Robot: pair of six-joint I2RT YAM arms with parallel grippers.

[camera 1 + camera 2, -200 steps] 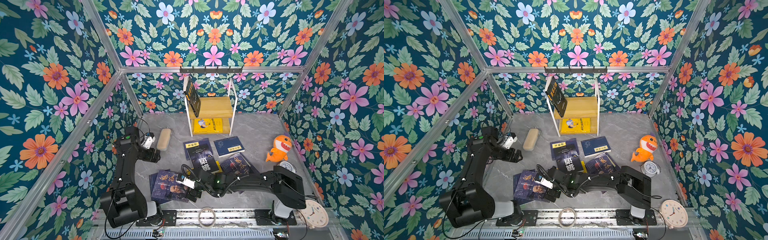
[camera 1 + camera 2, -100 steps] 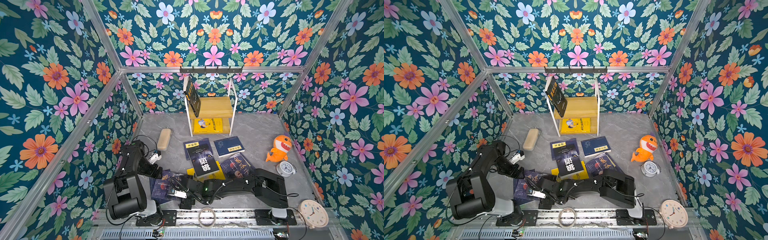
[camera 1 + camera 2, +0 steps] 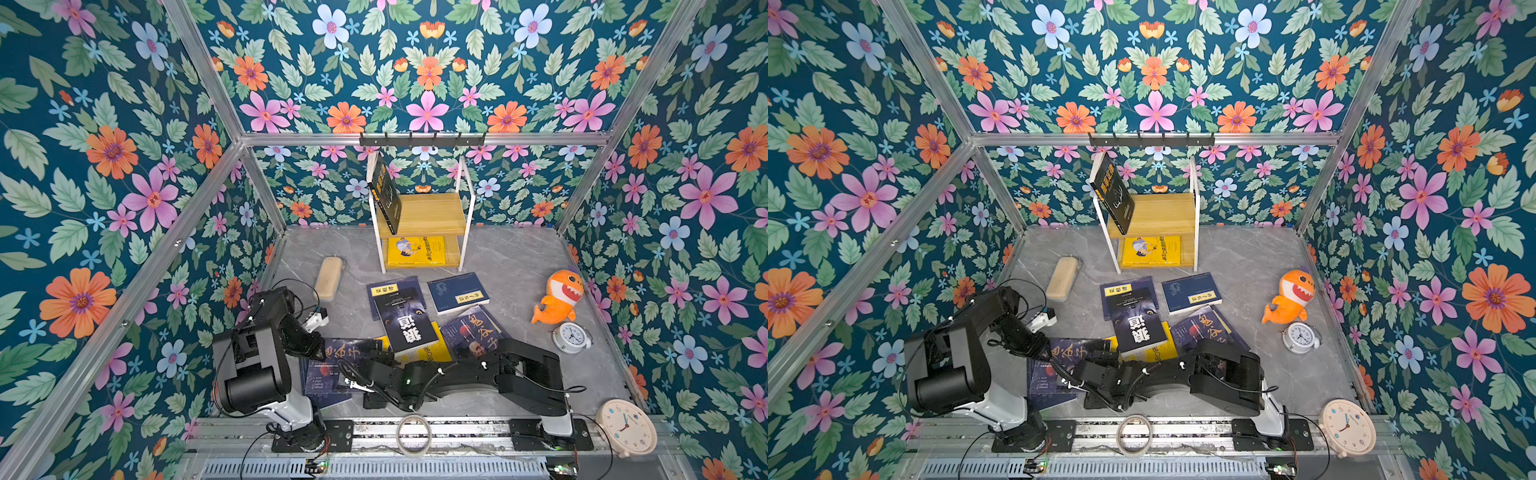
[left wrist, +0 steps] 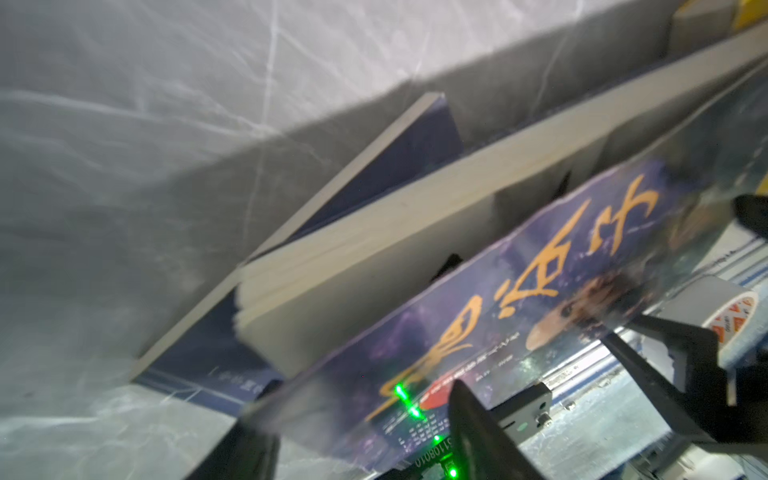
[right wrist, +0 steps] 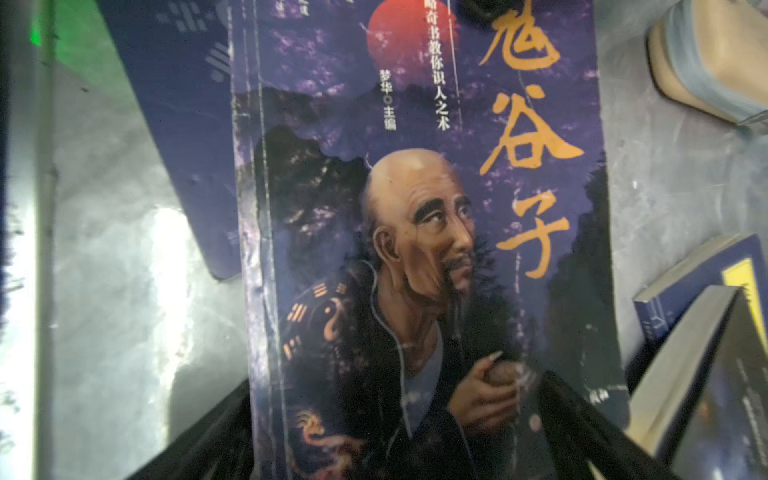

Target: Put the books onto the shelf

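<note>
Two end effectors are sitting over one book at the near edge of the grey marbled tabletop (image 3: 519, 266). Starting on the left, your left end effector (image 4: 353, 409) is sitting low at the side of the thin purple-navy paperback with the orange title and the bald bearded man (image 5: 415, 208). Its glossy cover is running between the fingers and seems to be standing a little clear of a cream page block, but whether the fingers are pinching it I cannot tell. That paperback is lying face up across another navy book (image 5: 183, 124). Moving right, your right end effector (image 5: 397, 380) is hanging over the paperback's lower end with its jaws spread wide and nothing in them.

I am judging this book light, floppy and slick: gripped by the cover alone, it is likely to fan open and sag. You are better off taking the whole thickness near the spine, one finger under and one over.

Further right, a black paperback with a white title (image 3: 405, 324) is lying among more dark navy paperbacks (image 3: 457, 291). Behind them, well apart from your book, the small two-tier shelf of light wooden boards and white metal frame (image 3: 432, 212) is carrying a black book leaning on the upper board (image 3: 386, 195) and a bright yellow book lying flat on the lower (image 3: 415, 249).
</note>
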